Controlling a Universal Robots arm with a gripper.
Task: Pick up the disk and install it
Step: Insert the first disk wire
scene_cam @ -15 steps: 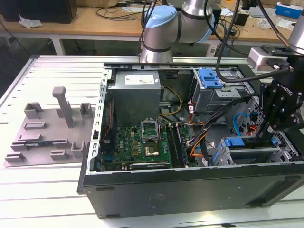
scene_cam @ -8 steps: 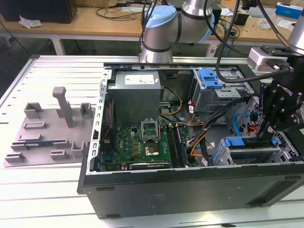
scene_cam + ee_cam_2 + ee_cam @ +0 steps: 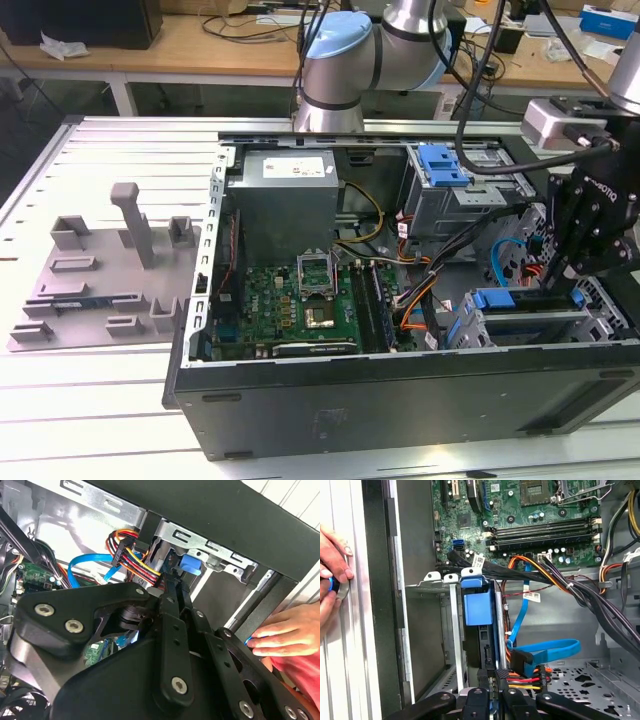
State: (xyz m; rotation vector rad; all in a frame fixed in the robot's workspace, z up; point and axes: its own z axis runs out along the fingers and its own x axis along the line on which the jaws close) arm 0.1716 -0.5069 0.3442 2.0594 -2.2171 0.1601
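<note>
The disk (image 3: pixel 478 607) stands on edge in the metal drive cage (image 3: pixel 432 582) at the case's front corner, and its blue carrier bracket shows. In the exterior view the disk (image 3: pixel 497 299) sits in the cage on the exterior view's right, under my gripper (image 3: pixel 562 272). In both wrist views my black fingers (image 3: pixel 501 679) come together narrowly on the disk's near edge, so the gripper (image 3: pixel 493 682) is shut on it. The second wrist view has the gripper (image 3: pixel 172 596) reaching toward the blue bracket tab (image 3: pixel 190 564).
A person's hand (image 3: pixel 332 575) rests on the table beside the case wall (image 3: pixel 380 605). Orange, yellow and blue cables (image 3: pixel 540 652) crowd close beside the disk. Motherboard (image 3: pixel 300 300), grey power supply box (image 3: pixel 285 205) and a blue ribbed latch (image 3: pixel 443 165) lie inside the case. A grey fixture (image 3: pixel 100 270) sits outside.
</note>
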